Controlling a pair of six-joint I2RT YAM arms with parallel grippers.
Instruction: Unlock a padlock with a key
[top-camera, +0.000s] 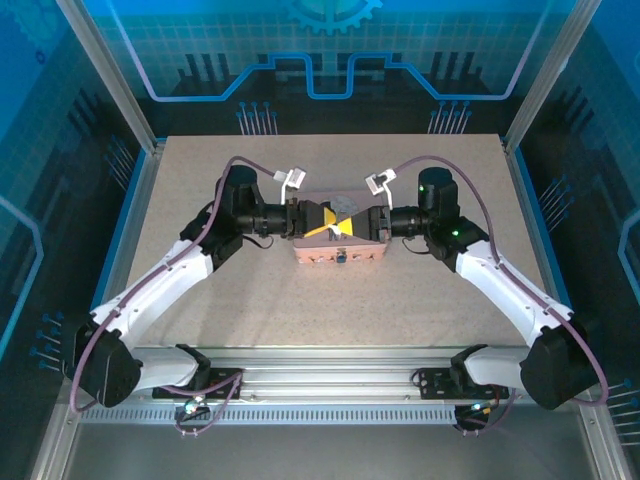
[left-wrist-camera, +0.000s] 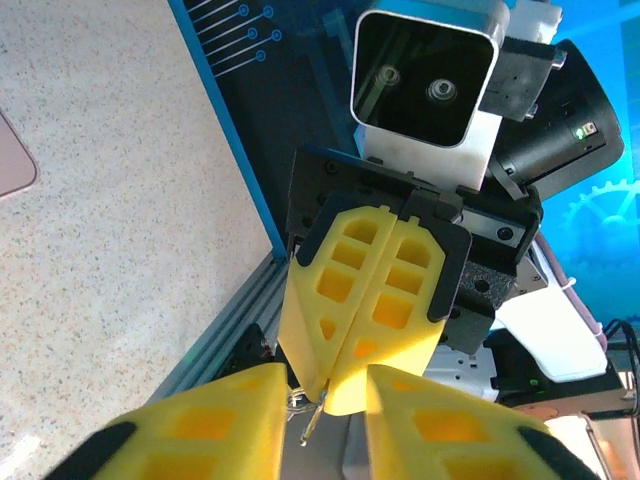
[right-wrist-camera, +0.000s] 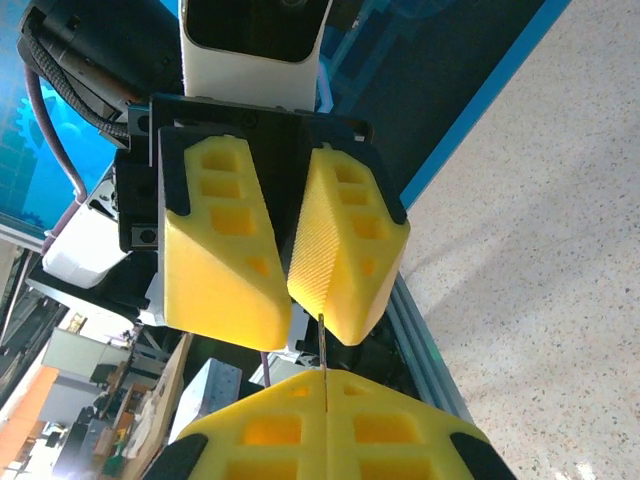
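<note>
The left pincer (right-wrist-camera: 290, 305) hovers over the pink box (top-camera: 318, 256) in the middle of the speckled bench (top-camera: 250, 310). Its yellow fingers stand a little apart, and the tip of the right pincer's thin metal strip reaches between them. The fingers are blocky, with square hollows, and one inner face is finely ribbed.

On the front wall of the box sits a tiny bluish-silver spot, which I take for the padlock (top-camera: 341, 258); it is too small to be sure. I judge it hard, light and smooth, so it can slip easily. A hold on its flat body sides seems best, with the keyhole left free.

The right pincer (left-wrist-camera: 340, 375) faces the left one, tip to tip. Its fingers are pressed together on a thin stiff metal strip, probably the key (right-wrist-camera: 322, 345), which sticks out toward the left pincer.
</note>
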